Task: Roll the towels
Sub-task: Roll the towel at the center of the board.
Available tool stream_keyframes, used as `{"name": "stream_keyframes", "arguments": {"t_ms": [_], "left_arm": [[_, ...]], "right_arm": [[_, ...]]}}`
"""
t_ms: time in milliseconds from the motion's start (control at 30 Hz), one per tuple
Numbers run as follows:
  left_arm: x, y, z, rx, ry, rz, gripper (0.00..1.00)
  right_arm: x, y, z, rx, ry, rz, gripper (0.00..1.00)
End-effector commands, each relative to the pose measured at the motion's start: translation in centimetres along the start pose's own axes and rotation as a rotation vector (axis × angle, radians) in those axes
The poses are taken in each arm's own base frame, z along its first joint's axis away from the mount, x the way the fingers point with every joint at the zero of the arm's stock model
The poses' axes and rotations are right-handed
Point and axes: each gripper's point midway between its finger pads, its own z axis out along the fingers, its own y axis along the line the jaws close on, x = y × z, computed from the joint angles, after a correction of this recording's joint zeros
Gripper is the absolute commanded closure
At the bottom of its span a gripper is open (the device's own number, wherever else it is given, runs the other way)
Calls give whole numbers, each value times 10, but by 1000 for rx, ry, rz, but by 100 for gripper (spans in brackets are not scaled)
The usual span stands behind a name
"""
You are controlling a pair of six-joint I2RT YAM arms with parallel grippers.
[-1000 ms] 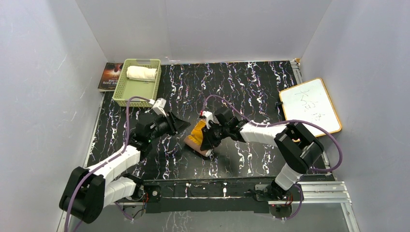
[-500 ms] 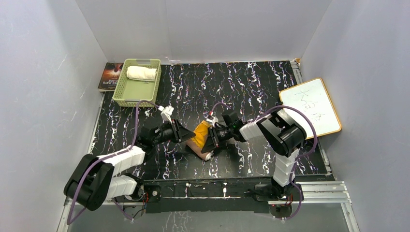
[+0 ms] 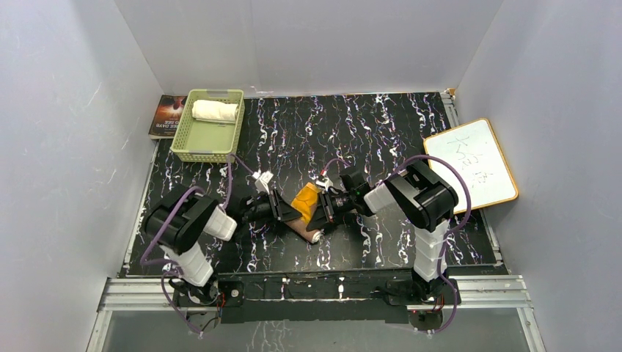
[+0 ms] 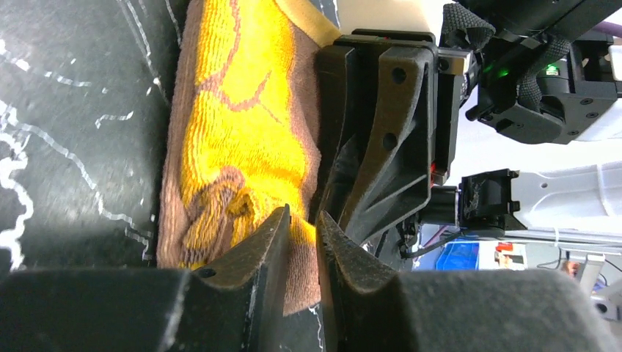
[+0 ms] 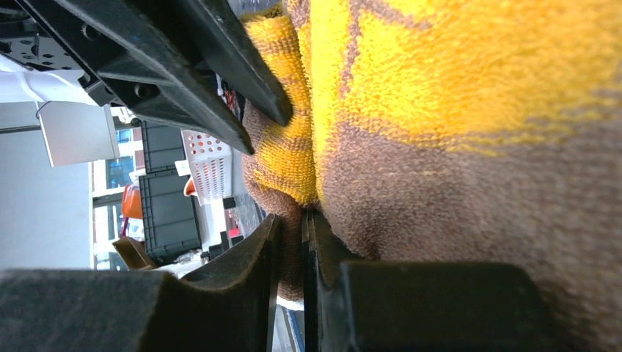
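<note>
The soft, limp brown towel point(image 3: 302, 202) is pinched by the left gripper point(image 4: 302, 217) and right gripper point(image 5: 291, 220); thick folds are judged the surest hold

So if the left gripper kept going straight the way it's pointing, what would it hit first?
The brown and yellow towel: the left gripper has its tips pinched on a fold of it. Right behind that fold sits the right gripper, probably next, though depth is hard to judge.

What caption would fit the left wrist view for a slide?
Left gripper pinches a fold of the brown and yellow towel on the black marbled table.
</note>
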Motion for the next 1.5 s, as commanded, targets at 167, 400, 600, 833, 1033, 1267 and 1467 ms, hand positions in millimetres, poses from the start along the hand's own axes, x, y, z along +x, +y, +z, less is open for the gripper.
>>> {"name": "stream_keyframes", "arguments": {"t_ms": [167, 400, 600, 833, 1033, 1267, 1467], "left_arm": [[-13, 10, 26, 56, -35, 27, 84], [-5, 35, 25, -75, 4, 33, 86], [-2, 45, 24, -126, 22, 32, 86], [1, 48, 24, -137, 35, 22, 87], [2, 49, 24, -141, 41, 22, 86], [4, 47, 26, -120, 59, 21, 86], [6, 43, 29, -99, 79, 28, 86]], "right_arm": [[-8, -36, -17, 320, -55, -152, 64], [-46, 22, -37, 634, -168, -651, 54], [-19, 55, -13, 785, -169, -933, 54], [-5, 39, 0, 957, -93, -1041, 54], [-5, 38, 0, 1087, -114, -1132, 56], [-6, 34, -5, 1190, -119, -1205, 56], [-4, 11, -5, 1253, -66, -1177, 61]]}}
